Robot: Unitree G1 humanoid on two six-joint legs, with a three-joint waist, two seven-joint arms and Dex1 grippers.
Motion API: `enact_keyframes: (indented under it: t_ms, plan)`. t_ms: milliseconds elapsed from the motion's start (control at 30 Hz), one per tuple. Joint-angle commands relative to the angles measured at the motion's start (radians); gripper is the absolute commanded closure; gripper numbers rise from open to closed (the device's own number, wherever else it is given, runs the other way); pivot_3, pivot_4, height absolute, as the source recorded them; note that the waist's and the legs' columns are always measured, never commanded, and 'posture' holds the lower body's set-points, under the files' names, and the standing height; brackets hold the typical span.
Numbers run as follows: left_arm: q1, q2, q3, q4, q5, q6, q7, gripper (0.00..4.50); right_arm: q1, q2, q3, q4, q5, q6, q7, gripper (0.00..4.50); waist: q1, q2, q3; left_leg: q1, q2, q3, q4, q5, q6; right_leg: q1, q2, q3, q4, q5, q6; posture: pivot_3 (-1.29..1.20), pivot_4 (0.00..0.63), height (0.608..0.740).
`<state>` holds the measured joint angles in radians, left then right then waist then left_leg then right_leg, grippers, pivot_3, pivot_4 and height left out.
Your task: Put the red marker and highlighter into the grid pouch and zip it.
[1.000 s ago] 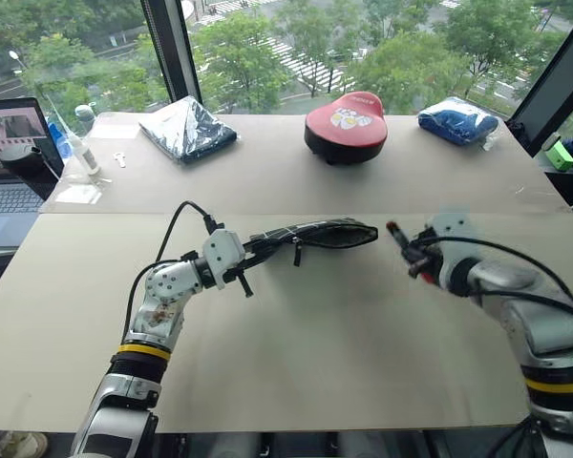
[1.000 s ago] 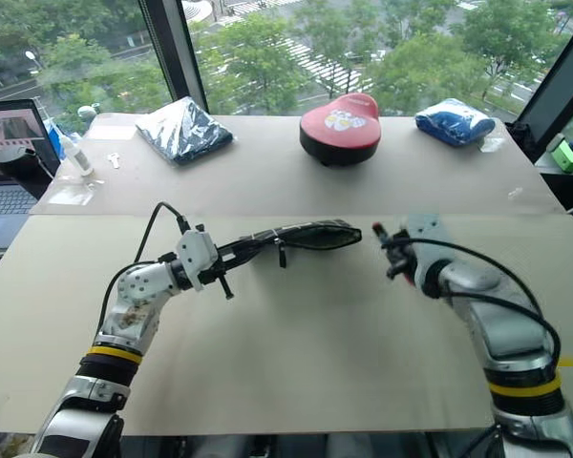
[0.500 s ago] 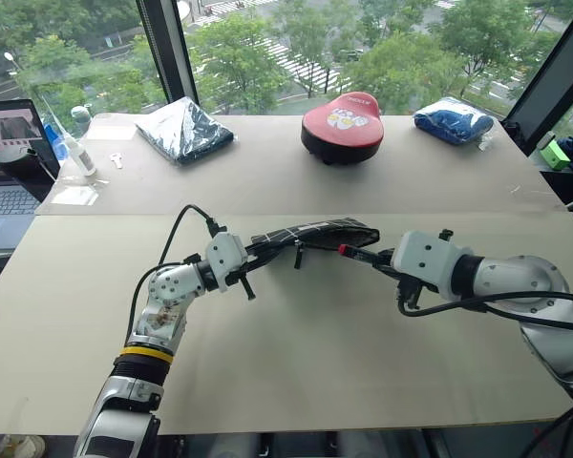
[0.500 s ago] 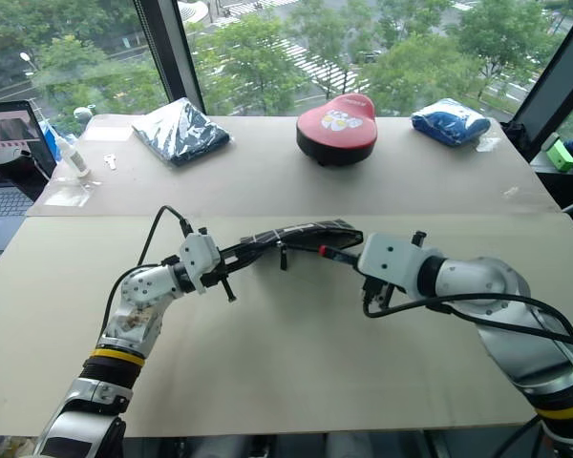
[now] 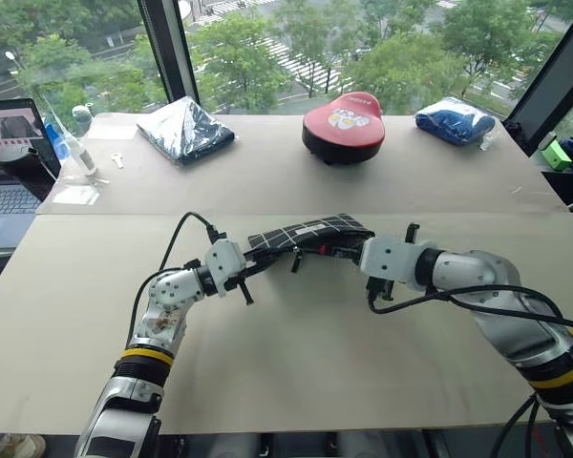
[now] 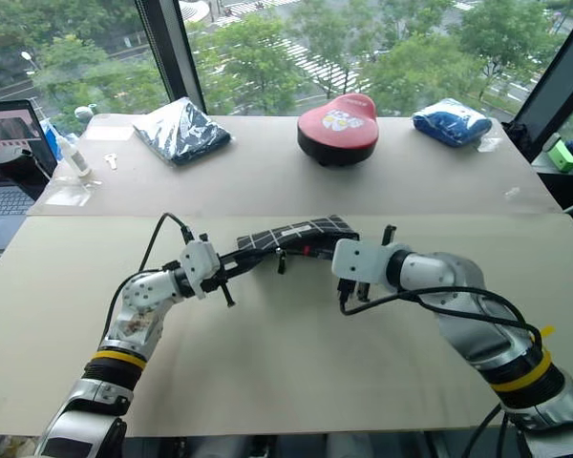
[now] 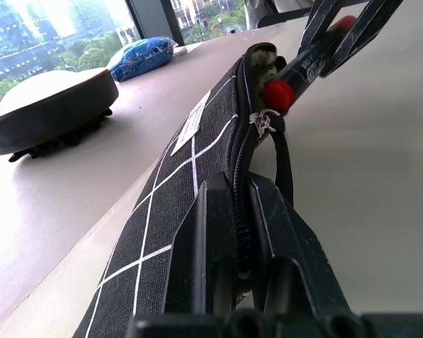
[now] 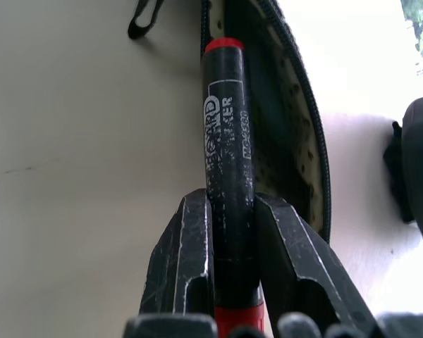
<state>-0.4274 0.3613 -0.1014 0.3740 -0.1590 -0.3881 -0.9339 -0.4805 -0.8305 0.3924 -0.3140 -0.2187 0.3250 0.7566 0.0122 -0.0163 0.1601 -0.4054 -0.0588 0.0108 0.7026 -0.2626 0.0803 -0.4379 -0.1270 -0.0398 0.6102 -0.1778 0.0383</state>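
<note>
The left gripper (image 5: 251, 270) is clamped on the near end of the grid pouch (image 5: 310, 232), which is held raised edge-up over the beige table (image 5: 296, 382). The red marker (image 8: 228, 162) is gripped between the fingers of the right gripper (image 8: 229, 271), its red tip at the pouch's open mouth beside the zipper pull cord (image 7: 285, 165). At the far edge a red rounded case (image 5: 344, 124) is set between a dark folded bag (image 5: 186, 129) and a blue bundle (image 5: 456, 120).
</note>
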Motion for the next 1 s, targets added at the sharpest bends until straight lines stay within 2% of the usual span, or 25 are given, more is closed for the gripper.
enact_keyframes:
  t_ms: [33, 200, 433, 500, 633, 667, 800, 900, 1000]
  plan:
    - [-0.002, -0.002, 0.003, -0.004, -0.009, -0.030, -0.004, 4.50, -0.066, 0.047, 0.027, 0.057, -0.069, -0.082, -0.007, 4.02, 0.001, 0.000, 0.000, 0.000, 0.000, 0.000, 0.000, 0.001, -0.001, 0.000, 0.000, 0.000, 0.000, 0.000, 0.000, 0.00, 0.150, 0.740]
    - [-0.003, 0.002, 0.004, -0.024, -0.012, -0.022, 0.000, 4.50, -0.200, 0.183, 0.106, 0.246, -0.166, -0.231, -0.046, 4.02, -0.006, 0.000, 0.000, 0.000, 0.000, 0.001, 0.000, 0.002, -0.003, 0.000, 0.001, 0.000, 0.001, 0.000, 0.000, 0.00, 0.150, 0.740]
    - [-0.006, 0.007, 0.004, -0.053, -0.016, -0.002, 0.002, 4.50, -0.266, 0.288, 0.125, 0.426, -0.201, -0.443, -0.092, 4.02, -0.004, 0.000, 0.000, 0.000, -0.001, 0.000, -0.001, 0.002, -0.004, -0.001, 0.001, 0.000, 0.000, 0.000, 0.000, 0.00, 0.150, 0.740]
    - [-0.010, 0.009, 0.005, -0.063, -0.016, 0.009, 0.005, 4.50, -0.265, 0.306, 0.107, 0.460, -0.179, -0.451, -0.080, 3.00, -0.004, 0.000, 0.000, 0.000, -0.001, 0.000, -0.001, 0.003, -0.004, -0.001, 0.001, 0.000, 0.000, 0.000, 0.000, 0.00, 0.150, 0.740]
    - [-0.012, 0.013, 0.009, -0.079, -0.016, 0.027, 0.011, 4.50, -0.279, 0.294, 0.037, 0.504, -0.182, -0.438, -0.125, 1.74, -0.004, 0.000, 0.000, 0.000, -0.001, 0.000, -0.001, 0.003, -0.004, -0.001, 0.001, 0.000, 0.001, 0.000, 0.000, 0.00, 0.150, 0.740]
    - [-0.011, 0.013, 0.009, -0.082, -0.015, 0.030, 0.012, 4.50, -0.282, 0.291, 0.016, 0.508, -0.169, -0.453, -0.138, 1.74, -0.003, 0.000, 0.000, 0.000, -0.001, 0.000, -0.001, 0.003, -0.004, -0.001, 0.001, 0.000, 0.001, 0.000, 0.000, 0.00, 0.150, 0.740]
    - [-0.003, 0.014, 0.008, -0.105, -0.016, 0.043, 0.019, 4.50, -0.248, 0.257, -0.099, 0.452, -0.072, -0.433, -0.109, 1.74, -0.003, 0.000, 0.000, 0.000, -0.001, 0.000, -0.002, 0.003, -0.004, -0.001, 0.001, 0.000, 0.001, 0.000, 0.000, 0.00, 0.150, 0.740]
    - [-0.001, 0.012, 0.006, -0.117, -0.014, 0.055, 0.024, 4.50, -0.175, 0.210, -0.228, 0.347, 0.091, -0.307, -0.014, 1.74, 0.000, 0.000, 0.000, 0.000, 0.000, 0.000, -0.003, 0.003, -0.004, -0.001, 0.001, 0.000, 0.000, 0.000, 0.000, 0.00, 0.150, 0.740]
    - [0.000, 0.013, 0.006, -0.127, -0.016, 0.066, 0.026, 4.50, -0.075, 0.148, -0.344, 0.146, 0.338, -0.022, 0.136, 1.74, 0.001, 0.000, 0.000, 0.000, 0.000, 0.000, -0.003, 0.002, -0.004, -0.001, 0.001, 0.000, 0.000, 0.000, 0.000, 0.00, 0.150, 0.740]
